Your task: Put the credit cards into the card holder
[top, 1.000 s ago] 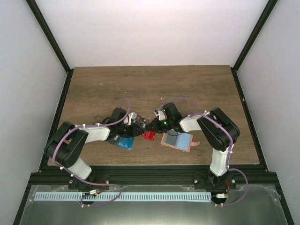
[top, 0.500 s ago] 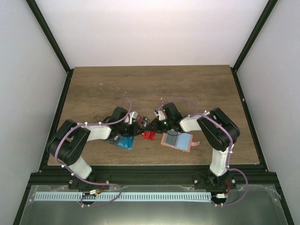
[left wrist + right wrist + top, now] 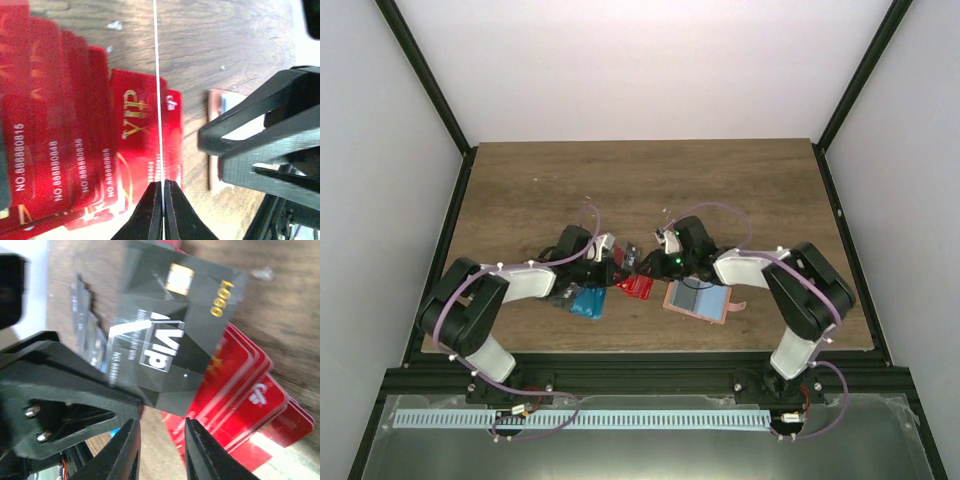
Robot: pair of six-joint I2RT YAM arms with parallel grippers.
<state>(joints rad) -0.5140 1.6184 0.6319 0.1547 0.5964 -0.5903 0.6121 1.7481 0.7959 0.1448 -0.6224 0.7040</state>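
Just left of the card holder (image 3: 698, 300), which lies open on the wooden table (image 3: 620, 190) with a grey-blue lining showing, the two claws meet above a fanned heap of red cards (image 3: 638, 287). The left gripper (image 3: 162, 189) has its fingertips pressed together on a dark grey card (image 3: 165, 330), which its own wrist camera shows edge-on as a thin pale line running up from the tips. The right wrist view shows that same card face-on, tilted and off the table, printed with "VIP" and a gold chip, and the left claw's black body grips it at one edge. The right gripper (image 3: 160, 440) faces it from the card holder's side. Its fingers stand apart with nothing between them, and the card's lower corner sits just beyond their tips. The red cards overlap one another in a spread directly under both claws and near the card holder's left edge. Farther left of the card holder, beyond the red heap, blue cards (image 3: 588, 303) lie under the left forearm, and a few more dark cards (image 3: 82, 310) lie flat on the wood.
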